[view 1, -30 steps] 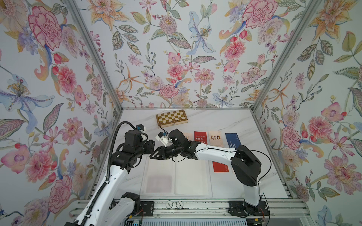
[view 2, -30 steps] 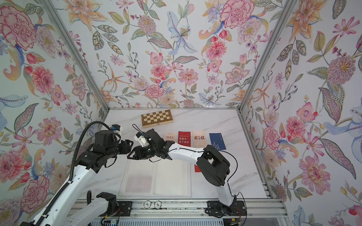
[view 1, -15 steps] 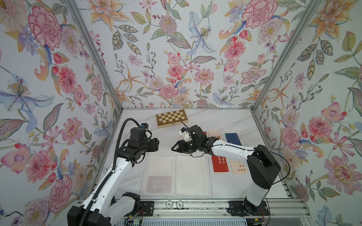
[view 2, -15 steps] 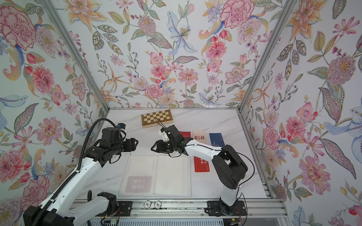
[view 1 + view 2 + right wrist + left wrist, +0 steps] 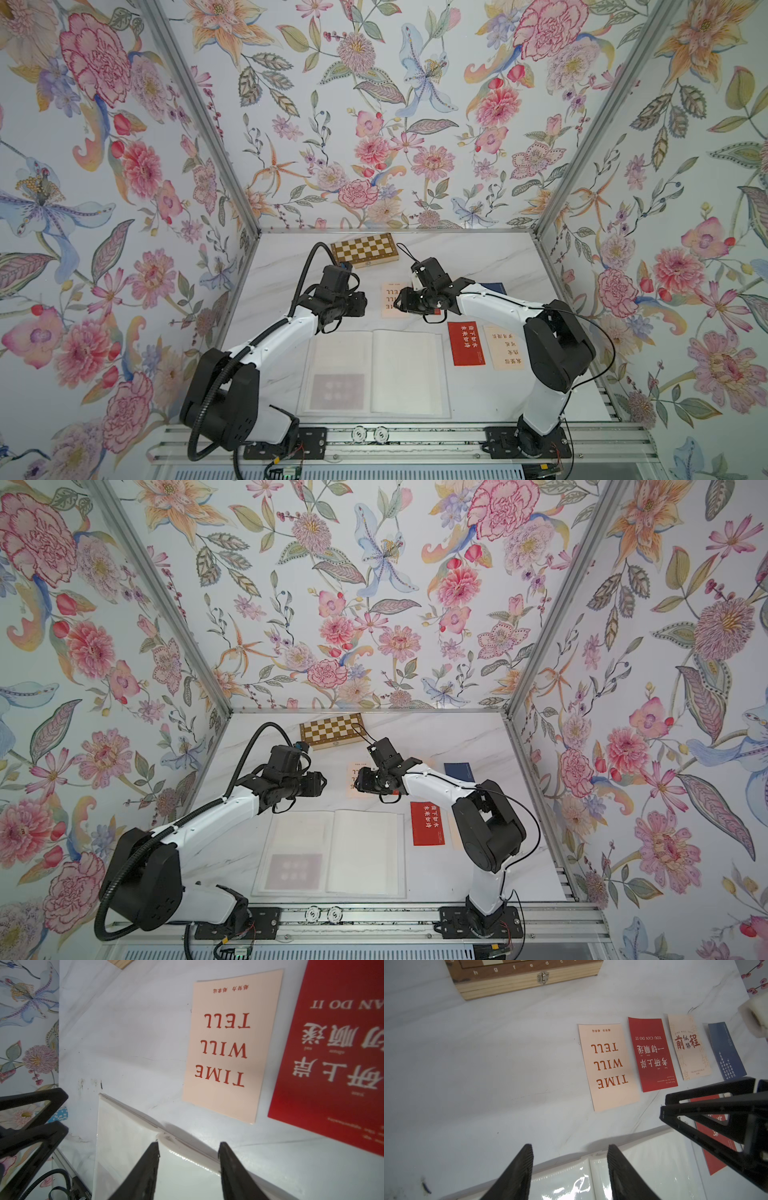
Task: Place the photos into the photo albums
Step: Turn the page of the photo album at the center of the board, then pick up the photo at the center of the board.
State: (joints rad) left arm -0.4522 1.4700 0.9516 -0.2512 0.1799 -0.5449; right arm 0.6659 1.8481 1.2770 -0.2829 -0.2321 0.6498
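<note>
Marble tabletop (image 5: 490, 257) under floral walls carries the open photo album (image 5: 405, 370) near the front, with photos (image 5: 465, 343) lying flat beside and beyond it. The cream TIME WILL TELL card (image 5: 609, 1066) looks thin, light and slippery, probably best pinched at a lifted edge. Above it the left gripper (image 5: 570, 1147) and right gripper (image 5: 188, 1144) hover part-spread and empty; the chessboard box (image 5: 365, 249) sits well behind.

Both arms reach forward and bend inward; the left gripper (image 5: 362, 304) and right gripper (image 5: 398, 306) face each other, near but apart, jaws of each parted, nothing between them.
</note>
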